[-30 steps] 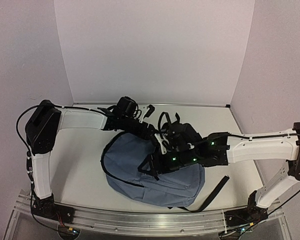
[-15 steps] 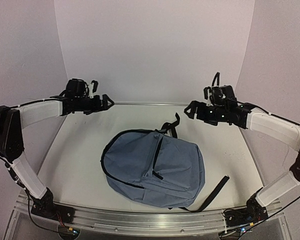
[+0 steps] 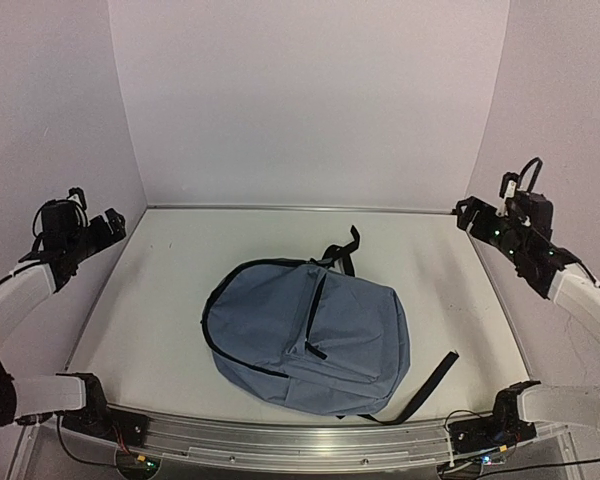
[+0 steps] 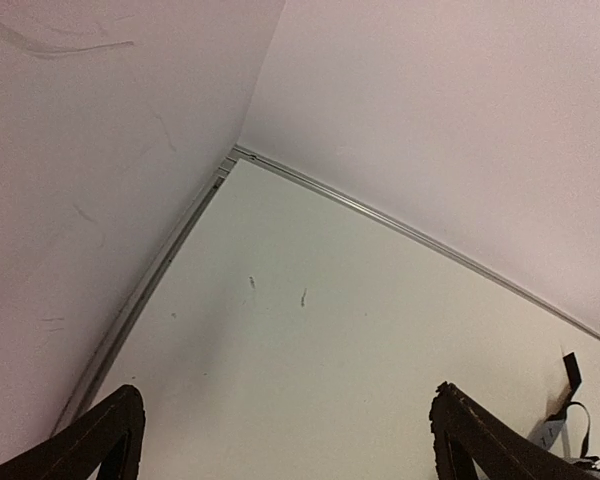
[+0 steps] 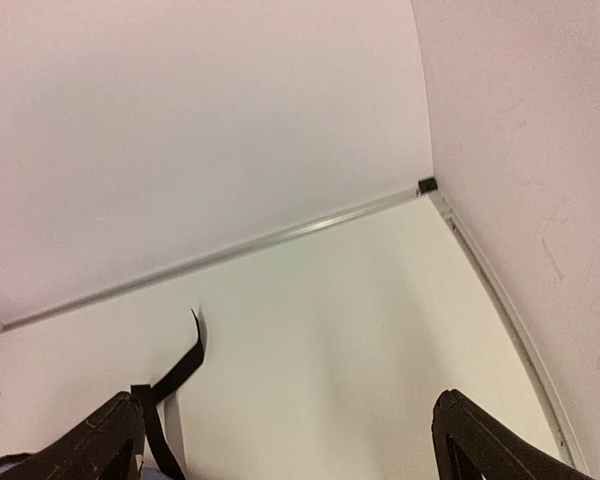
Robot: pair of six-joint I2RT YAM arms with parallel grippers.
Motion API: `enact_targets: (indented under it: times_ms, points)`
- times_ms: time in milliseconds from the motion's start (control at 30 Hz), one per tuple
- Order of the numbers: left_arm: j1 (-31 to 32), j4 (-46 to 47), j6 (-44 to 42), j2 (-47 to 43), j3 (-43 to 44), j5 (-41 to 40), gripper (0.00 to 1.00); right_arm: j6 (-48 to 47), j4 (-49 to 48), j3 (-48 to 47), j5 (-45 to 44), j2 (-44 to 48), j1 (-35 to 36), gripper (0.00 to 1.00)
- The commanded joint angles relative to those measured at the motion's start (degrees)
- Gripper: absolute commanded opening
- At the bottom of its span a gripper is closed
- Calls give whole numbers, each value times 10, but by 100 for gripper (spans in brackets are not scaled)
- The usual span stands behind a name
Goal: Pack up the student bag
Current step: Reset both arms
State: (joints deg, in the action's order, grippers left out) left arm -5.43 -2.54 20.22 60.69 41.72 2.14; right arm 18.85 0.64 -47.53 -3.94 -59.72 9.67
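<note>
The student bag (image 3: 305, 340) lies flat on the table (image 3: 150, 310), a little right of centre in the lower half of the top view, slate-blue front facing up. A black zipper (image 3: 316, 300) runs down the front panel, and from above the bag looks closed. A black carry loop (image 3: 342, 248) sticks out from the bag's upper edge toward the back wall. A long black strap (image 3: 432, 383) trails from under its lower right corner onto the table.

The left gripper (image 3: 113, 224) hangs at the left edge of the top view, over the table's left border beside the side wall and well apart from the bag. In the left wrist view its two dark fingers (image 4: 105, 440) stand wide apart in the bottom corners of the frame, with only bare table between them. A scrap of black webbing (image 4: 570, 372) shows at the lower right edge of that frame.

The right gripper (image 3: 464, 213) hangs at the right edge of the top view, near the table's back right corner, also well apart from the bag. In the right wrist view its fingers (image 5: 105, 440) are spread just as wide in the bottom corners, holding nothing, and the carry loop curls at the lower left.

An aluminium rail (image 3: 280, 440) runs along the bottom of the top view.
</note>
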Motion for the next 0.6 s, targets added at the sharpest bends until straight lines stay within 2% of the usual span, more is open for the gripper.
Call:
enact_targets:
  times_ms: [0, 133, 233, 567]
  points:
    - [3, 105, -45, -81, -93, -101, 100, -42, -162, 92, -68, 50, 2, 98]
    - [3, 138, -55, -128, -161, -127, 100, -61, -257, 188, -80, 78, 1, 98]
    - [3, 141, -56, -153, -195, -130, 100, -62, -293, 235, -88, 89, 2, 98]
    - [3, 123, -62, -176, -207, -131, 100, -66, -317, 251, -79, 89, 2, 98]
